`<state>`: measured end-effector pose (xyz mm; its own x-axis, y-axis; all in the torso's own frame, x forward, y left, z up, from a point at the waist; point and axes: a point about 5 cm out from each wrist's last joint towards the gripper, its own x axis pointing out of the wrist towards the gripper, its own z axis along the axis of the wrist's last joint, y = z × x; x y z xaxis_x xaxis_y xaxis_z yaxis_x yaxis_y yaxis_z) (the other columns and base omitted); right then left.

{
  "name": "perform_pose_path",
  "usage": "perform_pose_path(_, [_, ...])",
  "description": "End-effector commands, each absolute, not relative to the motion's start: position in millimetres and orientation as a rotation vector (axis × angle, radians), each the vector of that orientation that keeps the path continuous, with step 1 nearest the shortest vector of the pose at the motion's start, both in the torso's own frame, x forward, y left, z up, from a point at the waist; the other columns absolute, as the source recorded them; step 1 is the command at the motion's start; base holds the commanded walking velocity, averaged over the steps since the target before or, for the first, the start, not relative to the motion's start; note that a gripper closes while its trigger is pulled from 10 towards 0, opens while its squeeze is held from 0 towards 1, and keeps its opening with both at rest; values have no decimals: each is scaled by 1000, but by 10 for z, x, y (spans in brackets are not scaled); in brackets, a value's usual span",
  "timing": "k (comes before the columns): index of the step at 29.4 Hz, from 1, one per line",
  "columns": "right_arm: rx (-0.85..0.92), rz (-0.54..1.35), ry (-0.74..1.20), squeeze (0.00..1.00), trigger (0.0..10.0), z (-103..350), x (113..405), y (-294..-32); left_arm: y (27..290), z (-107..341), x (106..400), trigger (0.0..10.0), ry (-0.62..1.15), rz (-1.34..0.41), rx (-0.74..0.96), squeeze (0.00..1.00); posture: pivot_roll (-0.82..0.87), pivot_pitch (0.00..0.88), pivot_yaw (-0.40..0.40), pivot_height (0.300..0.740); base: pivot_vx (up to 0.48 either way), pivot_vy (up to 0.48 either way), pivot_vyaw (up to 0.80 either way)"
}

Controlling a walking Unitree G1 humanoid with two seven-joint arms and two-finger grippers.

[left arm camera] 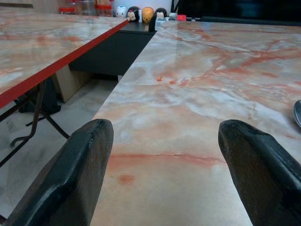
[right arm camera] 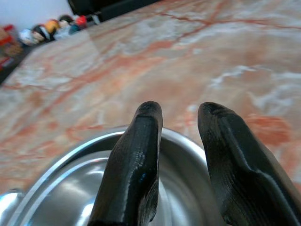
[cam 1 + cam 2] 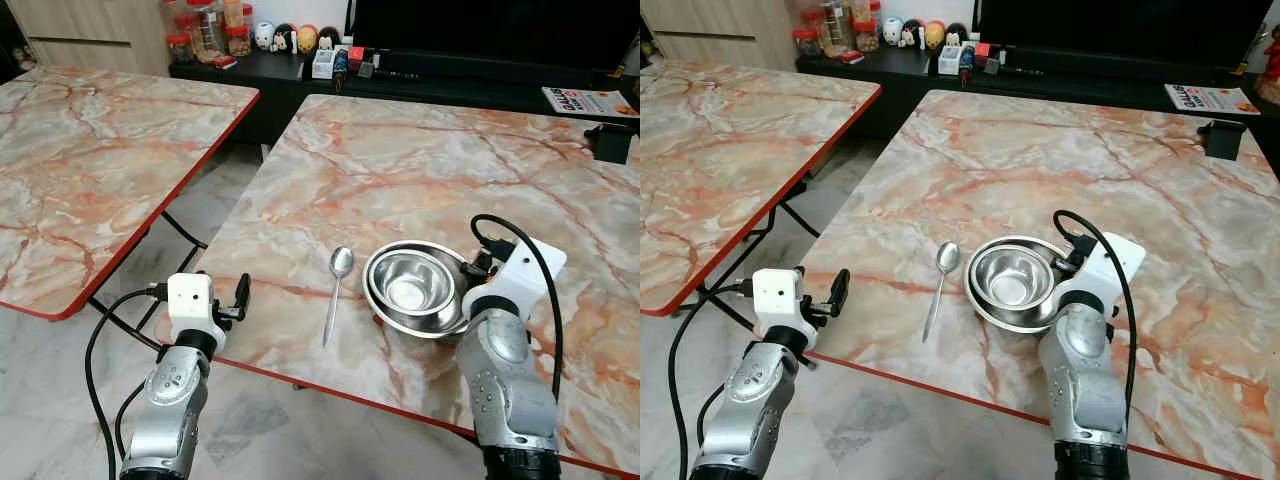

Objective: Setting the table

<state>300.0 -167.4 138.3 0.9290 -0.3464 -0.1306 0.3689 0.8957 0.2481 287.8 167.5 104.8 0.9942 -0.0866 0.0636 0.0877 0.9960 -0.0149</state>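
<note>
Two nested steel bowls (image 3: 415, 288) sit near the front edge of the marble table (image 3: 420, 170), the smaller bowl (image 3: 410, 281) inside the larger one. A spoon (image 3: 336, 291) lies just beside them at their 9 o'clock, its bowl end pointing away from the robot. The right gripper (image 2: 181, 155) is at the bowls' 3 o'clock, its fingers narrowly apart above the outer rim, holding nothing. The left gripper (image 1: 164, 165) hovers at the table's front left corner, fingers spread wide with nothing between them. At 12 o'clock a dark sideboard (image 3: 300, 75) carries jars (image 3: 210, 28) and figurines (image 3: 295, 38).
</note>
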Motion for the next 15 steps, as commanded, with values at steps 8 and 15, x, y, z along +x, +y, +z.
perform_pose_path(8, [238,-345,111,0,10000,1313,3010,-1607,1676,1040,2909,10000,-47,-104,-10,0,-15,55,25,740,0,0,0])
perform_pose_path(15, [208,-229,-18,0,10000,1419,3017,-1477,1668,1060,2926,10000,-61,-107,-11,0,-17,50,28,740,0,0,0])
